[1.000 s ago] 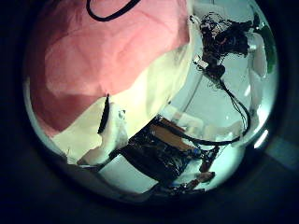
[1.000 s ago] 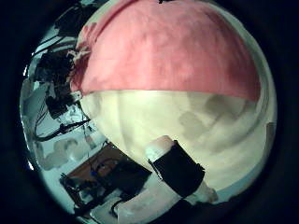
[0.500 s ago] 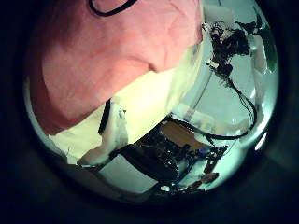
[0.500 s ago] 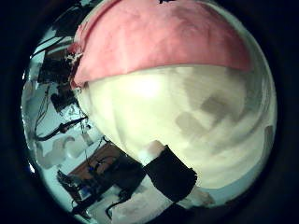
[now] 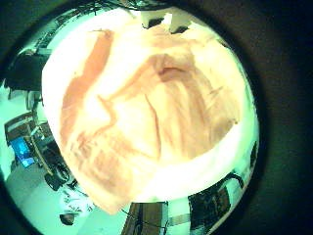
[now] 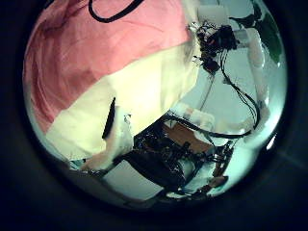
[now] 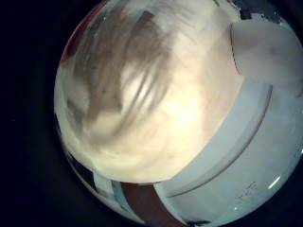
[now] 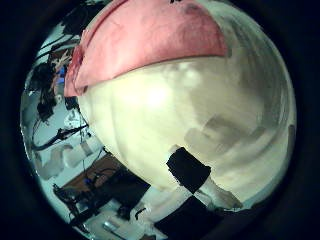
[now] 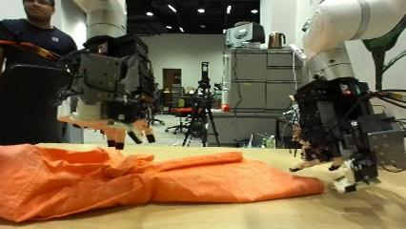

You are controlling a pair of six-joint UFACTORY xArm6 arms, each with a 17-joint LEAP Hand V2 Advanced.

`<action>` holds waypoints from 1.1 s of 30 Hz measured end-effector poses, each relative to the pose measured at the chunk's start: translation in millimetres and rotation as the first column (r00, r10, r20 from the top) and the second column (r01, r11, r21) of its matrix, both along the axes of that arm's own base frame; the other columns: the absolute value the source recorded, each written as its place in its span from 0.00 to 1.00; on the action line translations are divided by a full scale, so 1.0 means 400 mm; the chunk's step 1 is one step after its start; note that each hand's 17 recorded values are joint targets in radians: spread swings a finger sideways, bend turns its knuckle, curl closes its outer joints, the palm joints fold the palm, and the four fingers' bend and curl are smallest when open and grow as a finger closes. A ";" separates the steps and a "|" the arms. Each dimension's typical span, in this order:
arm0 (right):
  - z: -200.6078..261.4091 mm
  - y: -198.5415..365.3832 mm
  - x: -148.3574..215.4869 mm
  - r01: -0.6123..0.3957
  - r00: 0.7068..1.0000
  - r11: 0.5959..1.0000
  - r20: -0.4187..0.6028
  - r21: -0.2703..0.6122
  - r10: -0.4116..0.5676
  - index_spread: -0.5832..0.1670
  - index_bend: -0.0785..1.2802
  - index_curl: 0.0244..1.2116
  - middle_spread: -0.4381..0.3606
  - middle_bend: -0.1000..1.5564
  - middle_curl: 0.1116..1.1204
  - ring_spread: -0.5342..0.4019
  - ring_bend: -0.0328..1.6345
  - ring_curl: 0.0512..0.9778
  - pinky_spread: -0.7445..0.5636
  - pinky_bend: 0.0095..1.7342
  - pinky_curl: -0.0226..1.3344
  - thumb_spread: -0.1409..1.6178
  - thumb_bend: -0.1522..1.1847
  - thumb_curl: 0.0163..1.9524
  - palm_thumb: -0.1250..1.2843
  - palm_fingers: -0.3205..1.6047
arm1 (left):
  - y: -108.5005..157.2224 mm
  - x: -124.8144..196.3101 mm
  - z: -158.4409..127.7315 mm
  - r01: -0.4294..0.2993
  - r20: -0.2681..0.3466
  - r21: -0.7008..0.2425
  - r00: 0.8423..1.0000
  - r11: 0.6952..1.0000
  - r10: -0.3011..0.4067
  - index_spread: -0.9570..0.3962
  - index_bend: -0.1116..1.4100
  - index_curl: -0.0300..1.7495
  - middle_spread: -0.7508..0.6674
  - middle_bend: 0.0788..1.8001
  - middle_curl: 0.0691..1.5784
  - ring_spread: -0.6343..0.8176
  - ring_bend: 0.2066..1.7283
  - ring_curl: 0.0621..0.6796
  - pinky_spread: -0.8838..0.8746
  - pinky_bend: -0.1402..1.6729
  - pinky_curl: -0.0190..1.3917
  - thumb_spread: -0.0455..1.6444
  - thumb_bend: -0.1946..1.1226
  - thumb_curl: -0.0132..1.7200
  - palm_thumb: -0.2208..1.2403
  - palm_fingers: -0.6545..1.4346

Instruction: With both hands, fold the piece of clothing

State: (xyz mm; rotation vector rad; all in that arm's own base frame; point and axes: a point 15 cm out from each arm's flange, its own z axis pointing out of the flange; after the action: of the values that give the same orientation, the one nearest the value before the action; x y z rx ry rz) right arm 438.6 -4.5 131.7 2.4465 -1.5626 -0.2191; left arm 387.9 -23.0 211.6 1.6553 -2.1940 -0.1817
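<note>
An orange garment (image 9: 140,176) lies crumpled on the wooden table (image 9: 368,205), bunched thick under the left hand and thin and flat toward the right hand. My left hand (image 9: 111,91) hangs above the bunched end, fingers relaxed downward, holding nothing. The garment fills the left little finger side palm view (image 5: 147,108).
The right little finger side palm view shows pale tabletop (image 7: 142,95) close below. A grey cabinet (image 9: 248,91) and stands are behind the table, away from the hands.
The right thumb side palm view has shifted: less of the garment and more bare table show now. The left thumb side view has shifted only slightly. The garment itself has moved.
</note>
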 end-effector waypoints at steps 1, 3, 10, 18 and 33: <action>-0.002 0.014 0.003 -0.009 1.000 1.000 0.002 0.003 0.009 0.27 0.18 0.22 0.48 0.17 0.19 0.76 0.16 0.23 0.80 0.15 0.27 0.74 0.10 0.14 0.49 0.18 | -0.005 -0.003 0.011 0.002 0.006 -0.003 1.000 1.000 -0.002 0.81 0.18 0.19 0.80 0.06 0.13 0.84 0.08 0.25 0.83 0.18 0.22 0.75 0.14 0.23 0.49 0.30; -0.006 0.033 0.010 -0.023 1.000 1.000 0.007 0.004 0.023 0.27 0.18 0.22 0.48 0.17 0.18 0.76 0.17 0.23 0.80 0.16 0.27 0.74 0.10 0.15 0.50 0.18 | -0.020 -0.011 0.032 0.012 0.019 -0.006 1.000 1.000 -0.012 0.81 0.18 0.19 0.81 0.06 0.13 0.84 0.08 0.25 0.83 0.18 0.22 0.75 0.14 0.23 0.49 0.29; -0.023 0.046 0.043 -0.016 1.000 1.000 0.009 -0.010 0.016 0.28 0.18 0.22 0.51 0.17 0.19 0.74 0.17 0.23 0.80 0.16 0.27 0.71 0.11 0.16 0.55 0.19 | -0.044 -0.044 0.077 0.034 0.053 -0.004 0.998 0.999 -0.033 0.80 0.18 0.19 0.81 0.06 0.13 0.84 0.07 0.26 0.83 0.18 0.22 0.75 0.14 0.22 0.49 0.29; -0.047 0.016 0.079 -0.009 1.000 0.997 0.009 -0.076 0.010 0.36 0.20 0.24 0.55 0.20 0.21 0.72 0.18 0.23 0.79 0.11 0.25 0.68 0.11 0.18 0.64 0.28 | -0.040 -0.083 0.120 0.036 0.057 -0.001 0.998 0.999 -0.036 0.80 0.18 0.19 0.81 0.06 0.13 0.84 0.07 0.26 0.83 0.18 0.22 0.75 0.13 0.22 0.48 0.29; -0.023 -0.016 0.063 -0.041 0.999 0.988 0.006 -0.148 0.042 0.28 0.45 0.41 0.33 0.54 0.43 0.26 0.51 0.43 0.24 0.32 0.29 0.61 0.10 0.21 0.76 0.91 | -0.021 -0.065 0.179 0.023 0.100 0.019 0.995 1.000 -0.024 0.80 0.18 0.19 0.86 0.06 0.12 0.87 0.09 0.28 0.83 0.19 0.22 0.74 0.14 0.22 0.47 0.29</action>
State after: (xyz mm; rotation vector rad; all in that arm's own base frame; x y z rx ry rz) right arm 463.9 -10.7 122.5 2.3662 -1.4738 -0.0817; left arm 361.9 -31.3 283.2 1.6825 -2.2924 -0.1270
